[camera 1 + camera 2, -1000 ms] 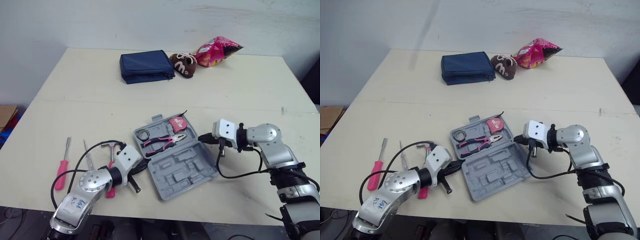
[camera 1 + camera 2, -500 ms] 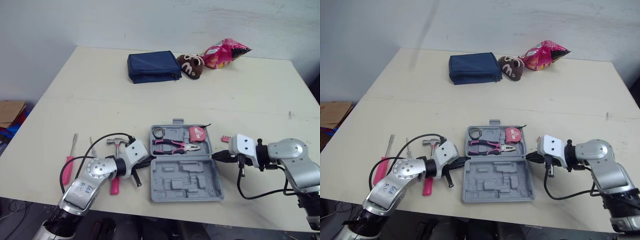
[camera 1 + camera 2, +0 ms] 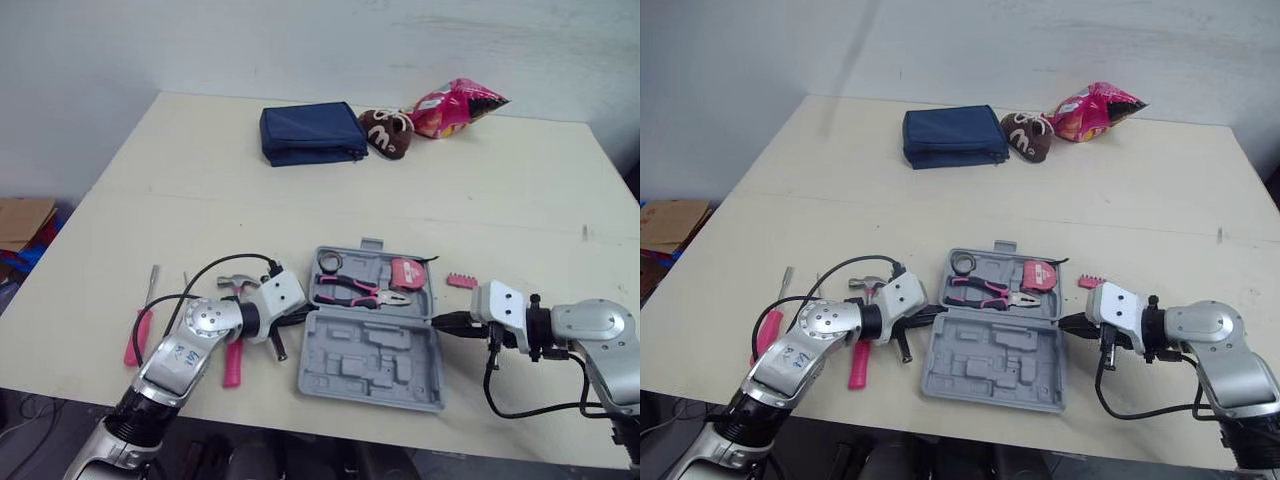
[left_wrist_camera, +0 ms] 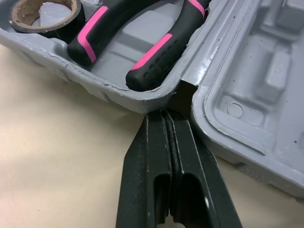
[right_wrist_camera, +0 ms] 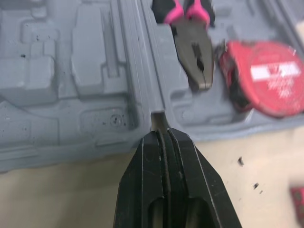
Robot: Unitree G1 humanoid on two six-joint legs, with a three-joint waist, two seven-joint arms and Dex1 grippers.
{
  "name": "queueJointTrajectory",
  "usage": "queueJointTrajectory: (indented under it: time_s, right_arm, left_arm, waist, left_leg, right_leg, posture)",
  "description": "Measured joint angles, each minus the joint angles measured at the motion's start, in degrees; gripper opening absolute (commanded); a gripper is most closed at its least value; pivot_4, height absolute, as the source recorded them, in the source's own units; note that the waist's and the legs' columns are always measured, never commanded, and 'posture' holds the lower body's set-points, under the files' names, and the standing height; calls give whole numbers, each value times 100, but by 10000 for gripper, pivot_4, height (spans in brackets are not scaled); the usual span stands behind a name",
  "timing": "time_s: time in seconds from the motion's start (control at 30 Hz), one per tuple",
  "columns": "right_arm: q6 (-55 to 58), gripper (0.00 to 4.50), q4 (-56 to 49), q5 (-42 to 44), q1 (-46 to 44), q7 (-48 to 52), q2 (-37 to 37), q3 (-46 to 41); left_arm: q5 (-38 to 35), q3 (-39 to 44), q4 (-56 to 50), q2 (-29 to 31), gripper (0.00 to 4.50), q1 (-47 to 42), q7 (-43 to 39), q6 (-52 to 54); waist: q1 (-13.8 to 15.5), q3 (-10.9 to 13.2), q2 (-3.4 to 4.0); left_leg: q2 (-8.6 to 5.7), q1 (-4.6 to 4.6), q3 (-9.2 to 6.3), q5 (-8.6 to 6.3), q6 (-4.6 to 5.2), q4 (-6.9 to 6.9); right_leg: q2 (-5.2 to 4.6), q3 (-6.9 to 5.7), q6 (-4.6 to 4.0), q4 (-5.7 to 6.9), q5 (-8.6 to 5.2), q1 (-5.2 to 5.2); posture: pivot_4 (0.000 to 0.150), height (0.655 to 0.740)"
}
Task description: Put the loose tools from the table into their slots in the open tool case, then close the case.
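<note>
Our two head views look forward and down from the near edge of the bench (image 3: 520,190), taking in most of it. Each wrist view sits very close at one end of the tool case (image 3: 990,360), facing inward; both share the pliers (image 5: 192,47).

Silver arms (image 3: 188,345), white wrist boxes (image 3: 281,293), black cables (image 3: 487,383), black left gripper (image 4: 167,114).

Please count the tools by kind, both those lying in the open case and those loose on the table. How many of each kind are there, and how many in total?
Pliers: 1
Tape roll: 1
Tape measure: 1
Hammer: 1
Screwdrivers: 2, the red-handled screwdriver and the thin screwdriver
Small pink toothed strip: 1
Total: 7
</note>
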Motion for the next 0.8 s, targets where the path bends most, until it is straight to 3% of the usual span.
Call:
queueJointTrajectory:
  time_s: [0.27,0.33,0.47,0.6,0.7,0.8]
  right_arm:
    - [-95,1243,27,630,765,140,-473,-1529]
    - [-125,6815,192,747,980,183,-473,-1883]
    - [-414,24323,729,819,1414,168,-479,-2730]
    - [-991,44973,1359,713,1610,71,-478,-3160]
    - [-1702,45000,2055,709,1643,203,-481,-3367]
    - [-2387,45000,3074,714,1600,306,-576,-3613]
  left_arm:
    - [-597,1095,-444,1026,38,521,-765,-193]
    - [-902,1569,-441,1106,0,641,-942,-263]
    - [-1802,3290,-98,1140,11927,963,-1284,-567]
    - [-2010,4659,838,1481,31083,1437,-1473,-933]
    - [-1905,5385,1796,1653,44760,2019,-1615,-1483]
    - [-1714,6194,3046,1900,44760,2617,-1717,-2080]
  waist:
    - [0,2,0]
    - [0,3,0]
    - [-26,6,-5]
    - [-153,7,-5]
    - [-217,15,-20]
    - [-289,20,-32]
  left_leg:
    - [8,-8,-3,-8,-9,-9]
    - [8,-11,-2,-10,-6,-6]
    - [9,-10,-2,-12,-8,-6]
    - [9,-4,-1,-16,-11,-12]
    - [11,-2,2,-26,-13,-17]
    - [12,-1,3,-40,-12,-23]
  right_leg:
    - [6,-8,-9,-13,-8,-6]
    - [4,-8,-8,-14,-8,-6]
    - [7,-10,-11,-16,-9,-8]
    - [4,-11,-17,-18,-14,-6]
    - [4,-13,-22,-23,-17,-8]
    - [2,-18,-30,-31,-26,-10]
  posture:
    - [1500,7400]
    - [1500,7400]
    - [1500,7400]
    - [1500,7400]
    - [1500,7400]
    - [1500,7400]
